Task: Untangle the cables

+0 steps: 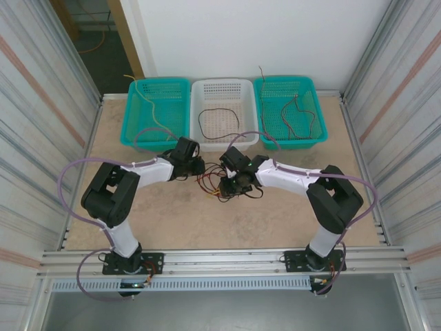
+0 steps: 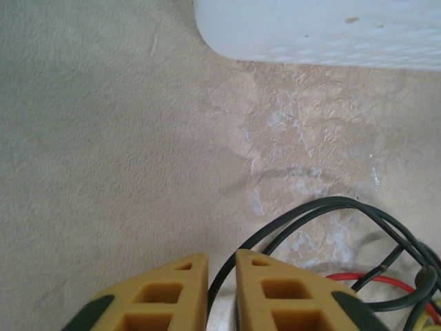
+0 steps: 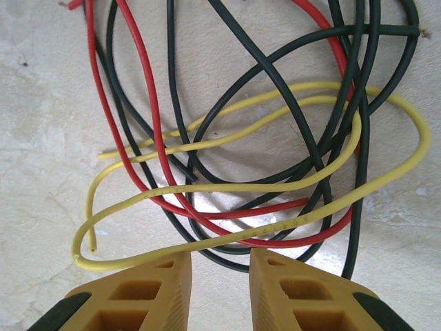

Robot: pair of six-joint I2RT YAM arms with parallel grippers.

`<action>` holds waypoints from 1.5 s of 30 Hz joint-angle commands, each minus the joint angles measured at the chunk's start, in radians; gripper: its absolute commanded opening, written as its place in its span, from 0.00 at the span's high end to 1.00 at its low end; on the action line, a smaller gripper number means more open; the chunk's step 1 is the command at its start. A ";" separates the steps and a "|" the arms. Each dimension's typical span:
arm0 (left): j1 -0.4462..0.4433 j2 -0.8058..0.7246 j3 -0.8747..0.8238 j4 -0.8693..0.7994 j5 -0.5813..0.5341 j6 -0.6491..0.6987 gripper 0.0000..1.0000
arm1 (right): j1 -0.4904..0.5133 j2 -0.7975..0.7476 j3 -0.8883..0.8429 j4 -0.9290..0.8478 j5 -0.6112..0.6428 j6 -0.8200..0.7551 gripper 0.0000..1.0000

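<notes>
The cables [image 1: 219, 185] lie tangled on the worktop [image 1: 207, 224] just before the white basket [image 1: 224, 81]; left end effector [image 2: 222, 265] closed on a dark strand; right end effector [image 3: 220, 261] part-open, empty; light, limp wire, likely best pinched near a free end.

The cables [image 3: 156, 131] have smooth, faintly glossy plastic sheathing. The table [image 2: 103, 138] is matt, grainy pale board with scuffed whitish patches. The right gripper [image 3: 220, 255] has matt yellow plastic fingers [image 3: 138, 296]. The white basket [image 2: 310, 27] is smooth plastic, and the rail [image 1: 220, 258] is ribbed bare metal.
</notes>
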 commanded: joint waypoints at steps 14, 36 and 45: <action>-0.131 -0.433 -0.062 -0.152 -0.058 0.118 1.00 | -0.089 -0.195 0.110 -0.054 -0.002 -0.006 0.58; -0.118 0.060 0.173 -0.092 0.018 0.264 0.63 | -0.199 -0.345 0.031 -0.059 0.047 0.092 0.58; -0.117 0.118 0.210 -0.125 -0.006 0.301 0.66 | -0.207 -0.354 0.026 -0.053 0.042 0.091 0.58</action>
